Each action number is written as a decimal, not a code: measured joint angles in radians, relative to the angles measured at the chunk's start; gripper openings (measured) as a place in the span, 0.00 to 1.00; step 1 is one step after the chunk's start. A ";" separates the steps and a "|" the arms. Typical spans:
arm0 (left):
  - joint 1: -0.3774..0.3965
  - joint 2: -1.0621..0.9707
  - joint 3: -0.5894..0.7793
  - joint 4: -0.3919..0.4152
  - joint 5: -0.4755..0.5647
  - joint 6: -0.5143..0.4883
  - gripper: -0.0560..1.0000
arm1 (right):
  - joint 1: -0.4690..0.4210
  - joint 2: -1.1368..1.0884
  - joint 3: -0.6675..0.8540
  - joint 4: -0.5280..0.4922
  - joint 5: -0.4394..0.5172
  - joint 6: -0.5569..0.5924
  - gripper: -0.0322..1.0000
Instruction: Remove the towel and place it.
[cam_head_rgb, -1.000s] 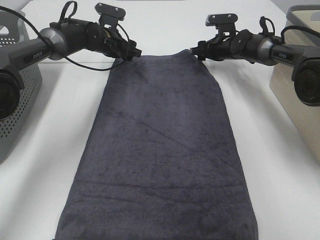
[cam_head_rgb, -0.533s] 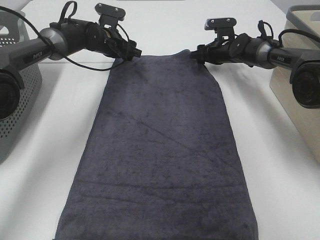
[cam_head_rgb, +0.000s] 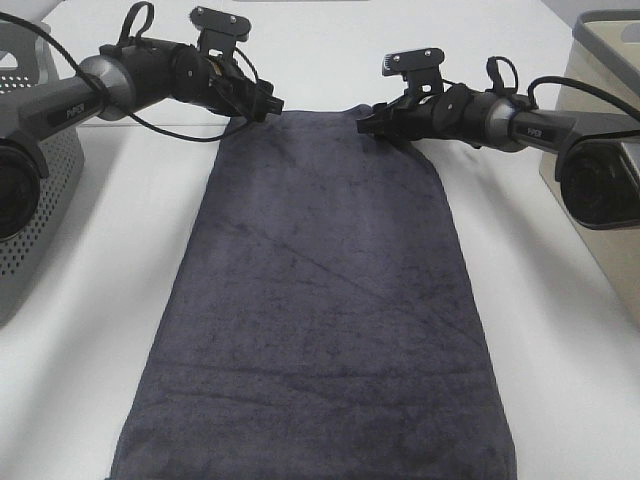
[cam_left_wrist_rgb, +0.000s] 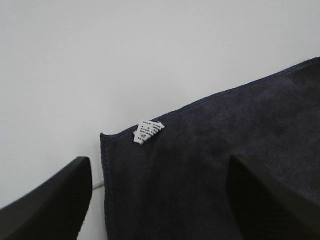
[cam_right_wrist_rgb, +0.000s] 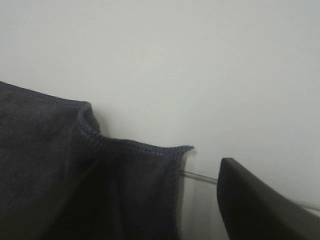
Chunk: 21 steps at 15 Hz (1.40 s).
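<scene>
On the white table you have one towel — dark grey, spread flat lengthwise, one small white tag at its far left corner. Two baskets flank the towel: a grey one left of it, a beige one right of it. Two grippers sit at the towel's far edge — the left gripper over the tag corner with jaws spread, nothing between them; the right gripper over the other far corner, jaws also apart.
</scene>
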 joint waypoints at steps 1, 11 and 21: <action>0.000 0.000 0.000 0.000 0.000 0.000 0.72 | 0.000 0.008 0.000 0.000 -0.019 0.000 0.63; 0.000 0.000 0.000 0.000 0.001 0.000 0.72 | -0.016 0.012 0.000 -0.037 -0.037 -0.031 0.23; 0.000 0.000 0.000 0.000 0.001 0.000 0.72 | -0.034 0.015 0.000 0.003 -0.075 -0.031 0.37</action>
